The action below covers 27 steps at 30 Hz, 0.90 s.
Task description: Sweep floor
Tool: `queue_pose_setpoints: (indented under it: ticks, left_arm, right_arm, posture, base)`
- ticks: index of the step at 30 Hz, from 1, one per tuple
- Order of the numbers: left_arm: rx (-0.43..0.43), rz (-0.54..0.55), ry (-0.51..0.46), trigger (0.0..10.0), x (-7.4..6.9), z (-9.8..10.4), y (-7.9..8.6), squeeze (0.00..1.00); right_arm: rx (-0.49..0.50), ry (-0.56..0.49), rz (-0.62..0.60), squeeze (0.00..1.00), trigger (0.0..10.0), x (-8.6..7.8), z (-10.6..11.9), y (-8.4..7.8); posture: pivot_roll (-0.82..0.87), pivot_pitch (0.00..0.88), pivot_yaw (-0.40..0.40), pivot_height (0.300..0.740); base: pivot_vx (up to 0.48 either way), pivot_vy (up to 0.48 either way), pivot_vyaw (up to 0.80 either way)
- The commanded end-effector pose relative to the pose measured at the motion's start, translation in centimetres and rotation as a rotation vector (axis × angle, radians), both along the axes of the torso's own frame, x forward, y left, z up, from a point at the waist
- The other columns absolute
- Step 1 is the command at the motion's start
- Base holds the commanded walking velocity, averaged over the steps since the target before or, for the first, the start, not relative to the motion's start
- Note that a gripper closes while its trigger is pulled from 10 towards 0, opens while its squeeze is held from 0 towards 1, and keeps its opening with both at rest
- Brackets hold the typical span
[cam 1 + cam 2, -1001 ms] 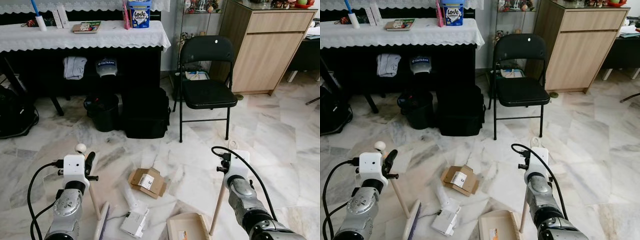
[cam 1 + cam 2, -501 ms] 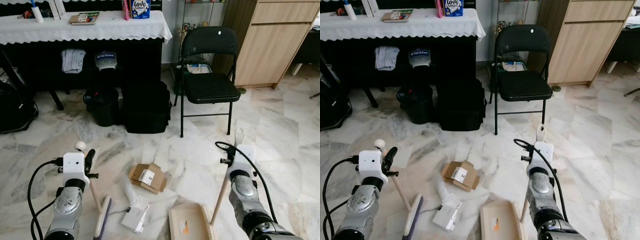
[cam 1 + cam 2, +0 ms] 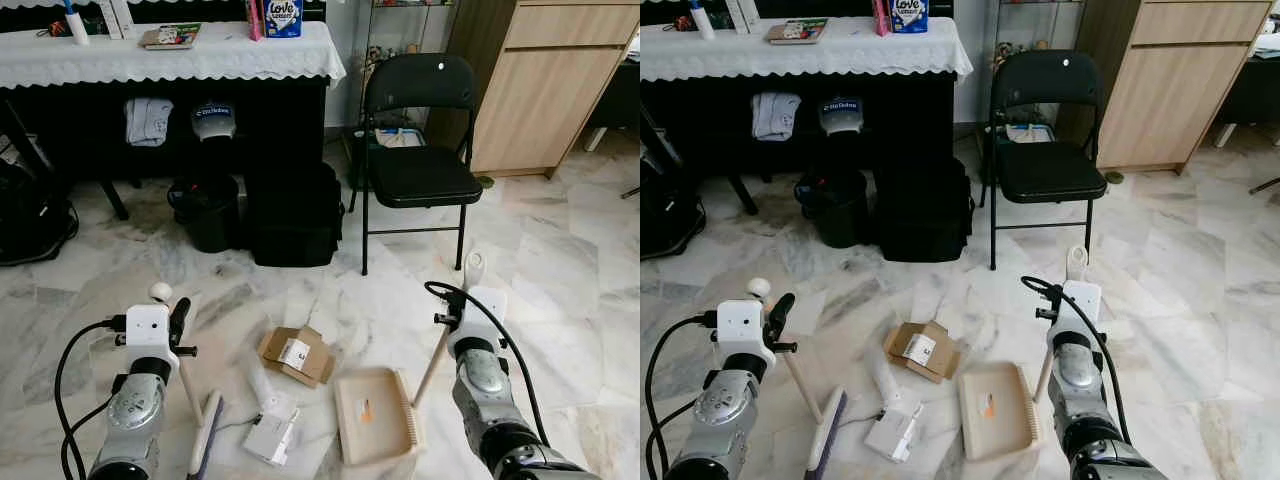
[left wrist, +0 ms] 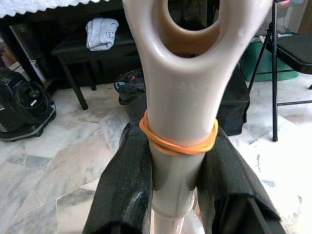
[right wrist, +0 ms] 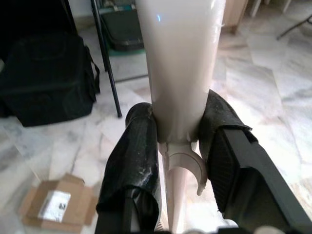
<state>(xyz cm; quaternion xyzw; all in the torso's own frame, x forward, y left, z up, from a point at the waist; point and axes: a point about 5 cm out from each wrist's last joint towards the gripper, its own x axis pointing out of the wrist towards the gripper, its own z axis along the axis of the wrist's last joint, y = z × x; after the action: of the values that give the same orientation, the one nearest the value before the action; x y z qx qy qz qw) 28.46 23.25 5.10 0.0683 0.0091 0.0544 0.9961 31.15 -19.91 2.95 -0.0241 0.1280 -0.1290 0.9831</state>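
1. far left, a black bag (image 3: pixel 35 225) lies on the marble floor (image 3: pixel 560 270) beside a table draped in a white lace cloth (image 3: pixel 170 62).
2. the left gripper (image 4: pixel 175 170) is clamped on the broom handle (image 4: pixel 181 97), one black finger on each side, just under an orange rubber band (image 4: pixel 178 144) (the handle's hanging loop rises above it).
3. the broom (image 3: pixel 205 440) slants down from that grip to its head, which rests on the floor just left of a white packet (image 3: pixel 268 436).
4. a flattened cardboard box (image 3: pixel 296 355) lies near the packet, a little farther from the robot.
5. behind them, under the table, stand a black bin (image 3: pixel 207 212) and a black case (image 3: pixel 292 215).
6. the beige dustpan (image 3: pixel 372 415) sits flat on the floor just right of the packet and box, its comb edge on its right side.
7. the right gripper (image 5: pixel 178 146) is closed around the dustpan's long pale handle (image 5: pixel 180 63), which angles up from the pan.
8. beyond stands a black folding chair (image 3: pixel 417 170), with a wooden cabinet (image 3: pixel 545 85) to its right.
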Motion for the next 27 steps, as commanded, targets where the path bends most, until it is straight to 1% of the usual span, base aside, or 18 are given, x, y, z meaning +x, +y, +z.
queue_pose_setpoints:
  ticks: [1,10,17,22,27]
  left_arm:
    - [-0.004,0.005,-0.016,10.0,0.2,0.4,0.4,0.00]
    - [-0.010,0.004,0.001,10.0,-0.1,0.0,0.2,0.00]
    - [-0.011,0.005,0.006,10.0,-0.2,-0.1,0.3,0.00]
    - [-0.012,0.008,0.003,10.0,-0.2,-0.1,0.4,0.00]
    - [-0.013,0.007,0.003,10.0,-0.2,-0.1,0.4,0.00]
  right_arm:
    - [-0.004,0.032,-0.023,0.00,10.0,-0.2,-0.3,-0.4]
    - [-0.012,0.076,-0.038,0.00,10.0,-0.7,-1.0,-0.7]
    - [-0.014,0.090,-0.041,0.00,10.0,-0.8,-1.2,-0.8]
    - [-0.048,-0.028,-0.021,0.00,10.0,0.0,0.4,-0.6]
    - [-0.053,-0.060,-0.002,0.00,10.0,0.4,1.0,-0.5]
  posture:
    - [0.05,0.000,0.000,0.740]
    - [0.05,0.000,-0.002,0.740]
    - [0.05,0.000,-0.006,0.740]
    - [0.05,0.000,-0.007,0.740]
    - [0.05,0.000,-0.009,0.740]
  base:
    - [0.000,0.000,0.00]
    - [0.000,0.000,0.00]
    - [0.000,0.000,0.00]
    - [0.000,0.000,0.00]
    - [0.000,0.000,0.00]
